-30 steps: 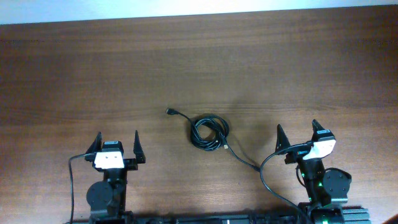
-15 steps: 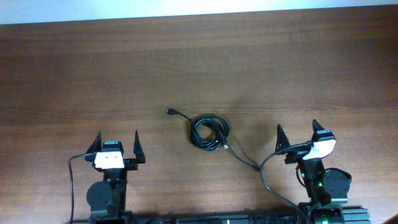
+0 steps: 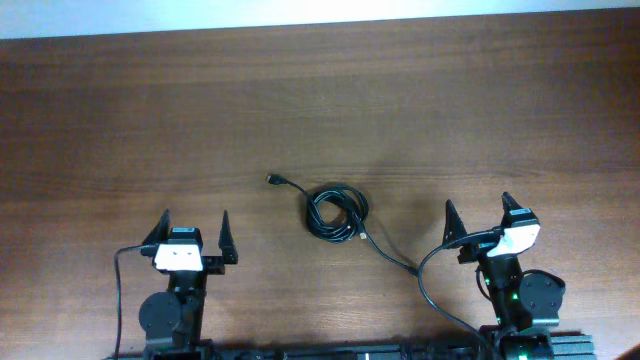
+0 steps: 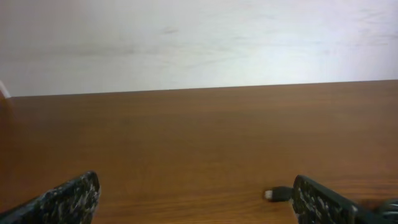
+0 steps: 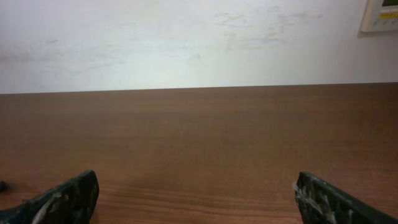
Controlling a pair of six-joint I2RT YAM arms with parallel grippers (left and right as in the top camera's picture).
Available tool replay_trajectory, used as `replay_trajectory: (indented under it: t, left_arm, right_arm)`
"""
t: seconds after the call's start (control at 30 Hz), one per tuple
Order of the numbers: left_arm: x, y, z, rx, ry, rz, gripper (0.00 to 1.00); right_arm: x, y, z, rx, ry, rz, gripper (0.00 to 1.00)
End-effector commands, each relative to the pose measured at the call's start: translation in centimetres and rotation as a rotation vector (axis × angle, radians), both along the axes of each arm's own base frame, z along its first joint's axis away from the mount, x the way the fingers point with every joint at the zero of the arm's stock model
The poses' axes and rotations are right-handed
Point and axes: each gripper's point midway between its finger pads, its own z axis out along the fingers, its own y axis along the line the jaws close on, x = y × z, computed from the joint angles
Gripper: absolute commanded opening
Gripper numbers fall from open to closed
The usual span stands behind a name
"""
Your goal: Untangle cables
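Note:
The cables [image 3: 335,212] lie as one knotted black coil at the middle of the wooden table. One plug end [image 3: 272,180] sticks out up-left, and a metallic-tipped end [image 3: 362,238] lies at the coil's lower right. My left gripper [image 3: 193,228] is open and empty, left of and nearer than the coil. In the left wrist view [image 4: 196,198] the jaws stand wide apart, with a plug end [image 4: 277,194] by the right finger. My right gripper [image 3: 480,213] is open and empty, right of the coil. In the right wrist view [image 5: 196,196] only bare table lies between its jaws.
A thicker black wire [image 3: 425,285] runs from the right arm's base toward the coil's lower right. Another wire [image 3: 115,290] loops beside the left arm's base. A white wall [image 5: 186,43] rises beyond the table's far edge.
My left gripper has shifted slightly to the right. The right arm and the cables have not moved.

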Motion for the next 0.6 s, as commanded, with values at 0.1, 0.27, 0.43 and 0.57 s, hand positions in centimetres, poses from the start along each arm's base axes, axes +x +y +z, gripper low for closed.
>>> replay_trajectory:
  t: [0.1,0.27,0.43,0.57]
  left_arm:
    - [-0.1,-1.1,0.3,-0.041,-0.01,-0.065,0.99]
    - [-0.2,-1.1,1.4,-0.039,-0.031,-0.065,0.99]
    - [-0.3,-1.4,1.7,-0.04,-0.037,-0.082,0.99]
    - [-0.3,-1.5,1.7,-0.056,-0.036,-0.088,0.99]
  right_arm:
    - [0.0,0.4,-0.3,0.013,0.007,0.021,0.99]
    - [0.0,0.4,-0.3,0.013,0.007,0.021,0.99]
    - [0.0,0.4,-0.3,0.013,0.007,0.021,0.99]
    - [0.0,0.4,-0.3,0.013,0.007,0.021,0.99]
